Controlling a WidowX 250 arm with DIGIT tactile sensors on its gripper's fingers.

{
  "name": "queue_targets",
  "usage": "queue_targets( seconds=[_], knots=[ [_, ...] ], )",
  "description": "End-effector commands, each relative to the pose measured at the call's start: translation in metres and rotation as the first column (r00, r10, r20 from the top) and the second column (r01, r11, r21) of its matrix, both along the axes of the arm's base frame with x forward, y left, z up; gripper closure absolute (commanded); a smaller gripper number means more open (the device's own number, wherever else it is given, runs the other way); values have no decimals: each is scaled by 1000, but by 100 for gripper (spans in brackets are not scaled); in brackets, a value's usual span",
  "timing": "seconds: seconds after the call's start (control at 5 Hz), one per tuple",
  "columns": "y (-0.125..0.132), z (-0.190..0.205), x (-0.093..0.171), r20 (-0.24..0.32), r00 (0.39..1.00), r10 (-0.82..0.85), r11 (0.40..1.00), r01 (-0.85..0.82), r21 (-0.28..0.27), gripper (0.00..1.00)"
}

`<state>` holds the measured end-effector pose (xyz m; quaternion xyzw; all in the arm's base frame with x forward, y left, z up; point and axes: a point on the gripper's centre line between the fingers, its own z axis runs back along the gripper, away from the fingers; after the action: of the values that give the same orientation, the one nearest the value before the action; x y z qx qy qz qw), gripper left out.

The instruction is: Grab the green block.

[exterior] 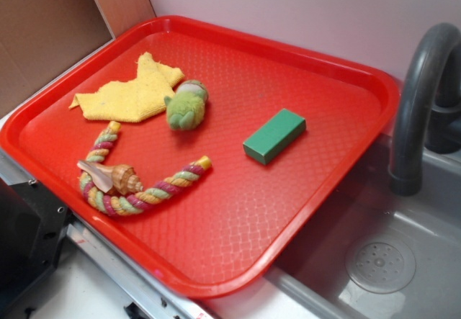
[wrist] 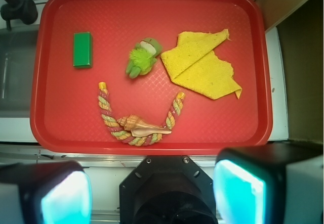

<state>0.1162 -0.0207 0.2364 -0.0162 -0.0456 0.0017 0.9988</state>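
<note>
From where the wrist camera looks down, the gripper (wrist: 152, 193) sits nearest, its two pale fingers (wrist: 61, 196) spread wide apart at the bottom edge with nothing between them, hanging over the counter strip just short of the red tray (wrist: 152, 145). First on the tray comes a braided rope toy (wrist: 135, 133), bent into a U, with a brown seashell (wrist: 139, 125) lying across its curve and touching it. Beyond the rope, near the tray's middle, a fuzzy light-green plush toy (wrist: 143, 58) lies on its side, and just beside it a rumpled yellow cloth (wrist: 205, 67) spreads toward the tray's corner; in the exterior view the plush touches the cloth's edge. The green block (wrist: 82, 49) lies flat on the tray's bare floor, well apart from the plush on the side away from the cloth, alone and touching nothing else. Past that side of the tray a grey sink (exterior: 403, 261) drops away, a dark curved faucet (exterior: 421, 96) rising over it.
</note>
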Motion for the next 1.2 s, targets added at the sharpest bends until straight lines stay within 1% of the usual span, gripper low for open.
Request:
queue_targets(
  seconds=[0.0, 0.2, 0.4, 0.6, 0.8, 1.0],
  knots=[
    [0, 0, 0, 0, 1000, 0, 1000, 0, 0, 0],
    [-9, -16, 14, 119, 970, 211, 978, -208, -36, 0],
    [-24, -31, 35, 213, 917, 336, 942, -331, -60, 0],
    [-45, -50, 62, 238, 924, 299, 954, -294, -60, 0],
    [-68, -75, 94, 246, 940, 237, 971, -239, -23, 0],
    [-85, -99, 120, 240, 957, 165, 986, -167, -13, 0]
  ],
)
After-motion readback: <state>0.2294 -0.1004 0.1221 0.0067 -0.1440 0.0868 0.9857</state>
